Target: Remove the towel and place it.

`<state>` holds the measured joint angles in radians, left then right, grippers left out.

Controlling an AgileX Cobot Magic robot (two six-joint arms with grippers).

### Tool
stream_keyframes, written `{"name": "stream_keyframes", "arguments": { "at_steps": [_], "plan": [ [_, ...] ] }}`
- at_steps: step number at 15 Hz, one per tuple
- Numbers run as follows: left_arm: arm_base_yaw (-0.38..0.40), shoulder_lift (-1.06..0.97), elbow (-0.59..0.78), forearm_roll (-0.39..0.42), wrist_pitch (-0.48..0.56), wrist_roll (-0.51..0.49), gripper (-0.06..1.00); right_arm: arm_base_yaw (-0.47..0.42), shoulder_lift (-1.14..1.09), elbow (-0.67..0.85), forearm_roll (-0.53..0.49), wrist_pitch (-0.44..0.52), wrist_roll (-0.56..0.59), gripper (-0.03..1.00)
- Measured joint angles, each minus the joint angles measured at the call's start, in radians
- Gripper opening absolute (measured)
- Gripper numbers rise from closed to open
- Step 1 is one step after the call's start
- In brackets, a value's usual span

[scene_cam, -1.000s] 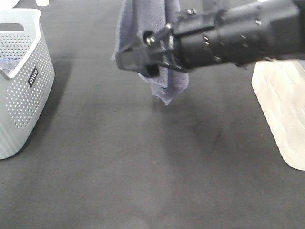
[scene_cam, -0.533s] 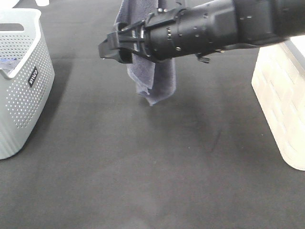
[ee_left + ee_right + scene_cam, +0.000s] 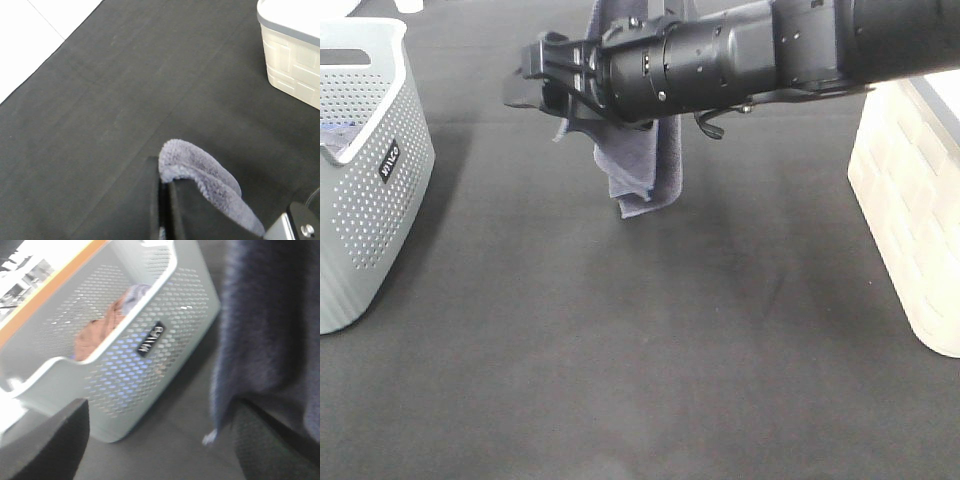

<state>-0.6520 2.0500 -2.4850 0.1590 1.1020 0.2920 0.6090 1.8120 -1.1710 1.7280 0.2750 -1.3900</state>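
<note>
The grey-lavender towel [image 3: 642, 170] hangs in a long fold above the black mat, its top end cut off by the top of the exterior view. In the left wrist view my left gripper [image 3: 164, 176] is shut on a folded edge of the towel [image 3: 200, 172]. My right gripper [image 3: 535, 85] reaches across from the right in front of the towel, and its jaws stand open. In the right wrist view the towel [image 3: 270, 325] hangs close over one finger [image 3: 270, 445], with a small white tag [image 3: 209, 438] at its lower corner. Nothing is gripped between the right fingers.
A pale perforated basket [image 3: 370, 190] stands at the left and holds orange and bluish cloths [image 3: 97, 335]. A white block-pattern bin [image 3: 910, 220] stands at the right edge. The black mat [image 3: 640, 350] stretches between them.
My right arm has swung left and slightly up across the hanging towel, with its jaws still open. The towel's lower end has drifted a little left and up.
</note>
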Motion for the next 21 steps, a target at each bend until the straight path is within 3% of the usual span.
{"name": "stream_keyframes", "arguments": {
  "at_steps": [3,5,7,12,15,17,21],
  "plan": [
    [0.000,0.000,0.000,0.010,0.000,-0.001,0.00,0.000,0.005,0.000,0.004,-0.116,0.000,0.75],
    [0.000,0.000,0.000,0.015,0.000,-0.001,0.00,0.000,0.005,0.000,-0.008,-0.120,0.000,0.75],
    [0.000,0.000,0.000,0.017,0.000,-0.001,0.00,0.000,0.005,0.000,-0.065,-0.117,0.000,0.75],
    [0.000,0.000,0.000,0.018,0.000,-0.004,0.00,0.000,0.008,0.000,-0.274,-0.241,-0.001,0.74],
    [0.000,0.000,0.000,0.018,0.000,-0.004,0.00,0.000,0.016,0.000,-0.256,-0.312,0.000,0.70],
    [0.000,0.000,0.000,0.017,0.000,-0.004,0.00,0.000,0.017,0.000,-0.180,-0.374,0.009,0.64],
    [0.000,0.000,0.000,0.015,0.000,-0.004,0.00,0.000,0.017,0.000,-0.119,-0.477,0.049,0.47]
  ]
}}
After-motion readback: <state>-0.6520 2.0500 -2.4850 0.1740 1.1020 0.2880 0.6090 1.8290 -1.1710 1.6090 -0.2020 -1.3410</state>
